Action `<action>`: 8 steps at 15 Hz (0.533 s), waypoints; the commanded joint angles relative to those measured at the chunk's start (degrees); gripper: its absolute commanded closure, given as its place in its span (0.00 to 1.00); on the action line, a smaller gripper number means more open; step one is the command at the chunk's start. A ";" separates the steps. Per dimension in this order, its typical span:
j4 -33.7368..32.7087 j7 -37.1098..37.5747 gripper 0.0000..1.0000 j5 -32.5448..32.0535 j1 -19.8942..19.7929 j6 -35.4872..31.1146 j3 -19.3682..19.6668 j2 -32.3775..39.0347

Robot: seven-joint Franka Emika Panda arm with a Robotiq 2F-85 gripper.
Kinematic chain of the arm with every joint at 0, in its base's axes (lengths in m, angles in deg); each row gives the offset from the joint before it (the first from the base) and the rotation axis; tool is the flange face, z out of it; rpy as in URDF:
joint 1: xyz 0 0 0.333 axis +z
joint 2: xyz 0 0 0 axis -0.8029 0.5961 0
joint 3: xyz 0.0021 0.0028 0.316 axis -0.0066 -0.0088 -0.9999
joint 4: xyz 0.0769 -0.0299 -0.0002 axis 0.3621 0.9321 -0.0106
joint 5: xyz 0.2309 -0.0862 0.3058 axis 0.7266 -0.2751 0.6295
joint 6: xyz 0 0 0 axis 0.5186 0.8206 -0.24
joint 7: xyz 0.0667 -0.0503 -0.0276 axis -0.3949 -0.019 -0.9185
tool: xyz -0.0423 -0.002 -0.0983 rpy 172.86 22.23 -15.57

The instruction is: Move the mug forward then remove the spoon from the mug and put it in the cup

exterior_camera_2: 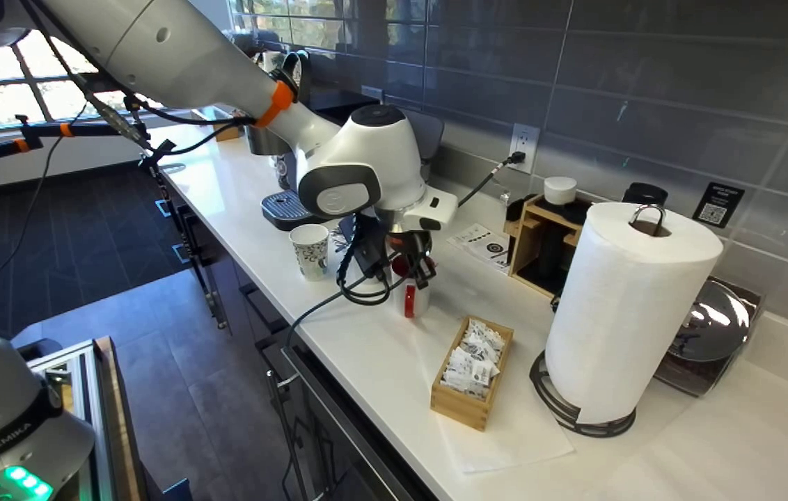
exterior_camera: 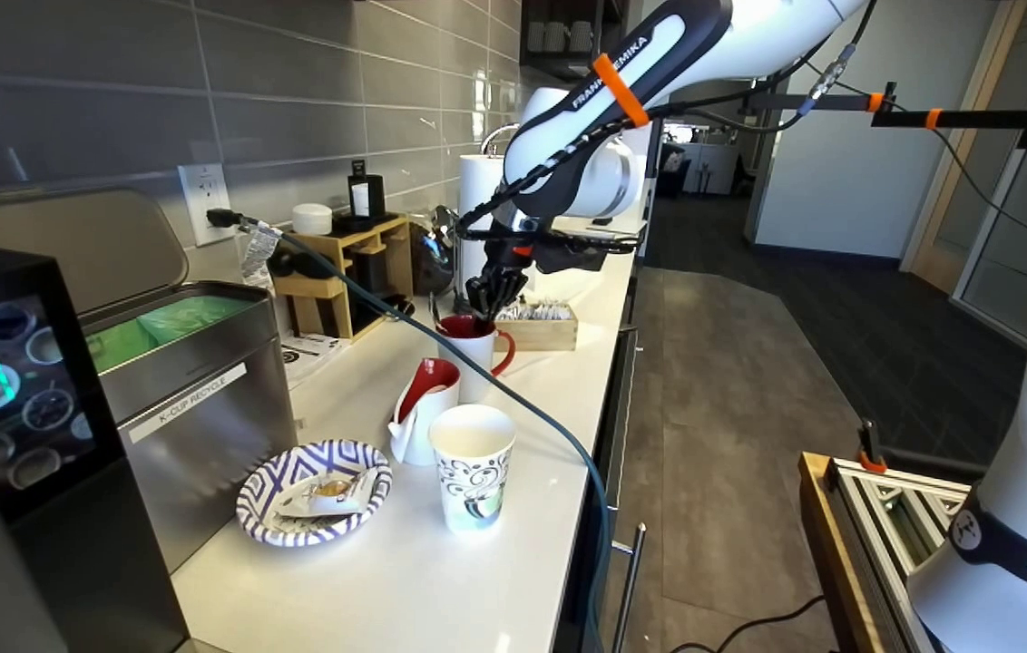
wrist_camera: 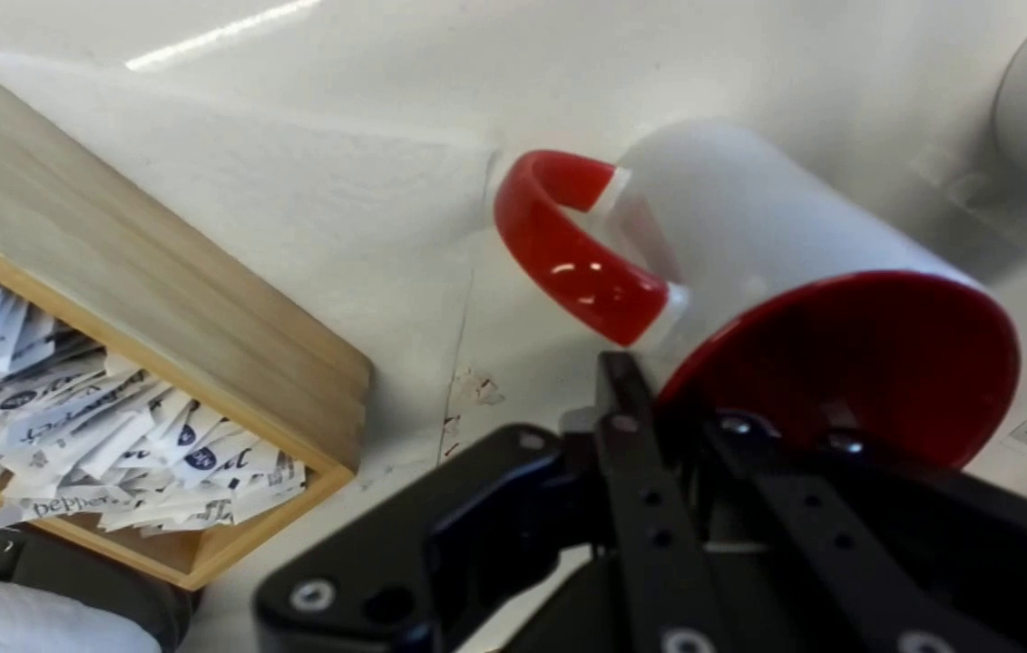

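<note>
The mug, white with a red inside and red handle, stands on the counter (exterior_camera: pixel 468 358); it also shows in the wrist view (wrist_camera: pixel 731 218). My gripper (wrist_camera: pixel 681 408) points down at its rim near the handle, one finger outside and one inside, close together on the wall. In both exterior views the gripper (exterior_camera: pixel 488 313) (exterior_camera_2: pixel 425 271) is at the mug's top. The white cup with dark printed marks (exterior_camera: pixel 474 472) stands upright nearer the camera; it also shows in an exterior view (exterior_camera_2: pixel 310 254). The silvery spoon's handle shows at the mug's rim; fingers and shadow hide part of the mug's inside.
A white vessel with red inside (exterior_camera: pixel 427 417) stands between mug and cup. A patterned dish (exterior_camera: pixel 314 494) lies beside them. A wooden packet box (exterior_camera_2: pixel 470 372) and paper towel roll (exterior_camera_2: pixel 627 313) stand near the mug. A blue cable (exterior_camera: pixel 559 426) crosses over the counter.
</note>
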 commanded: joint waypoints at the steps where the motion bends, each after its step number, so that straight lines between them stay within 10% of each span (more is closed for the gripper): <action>1: 0.07 0.45 0.98 -1.92 0.38 -0.89 -0.09 -0.37; 8: -6.47 0.65 0.98 -5.32 0.60 0.60 0.07 1.01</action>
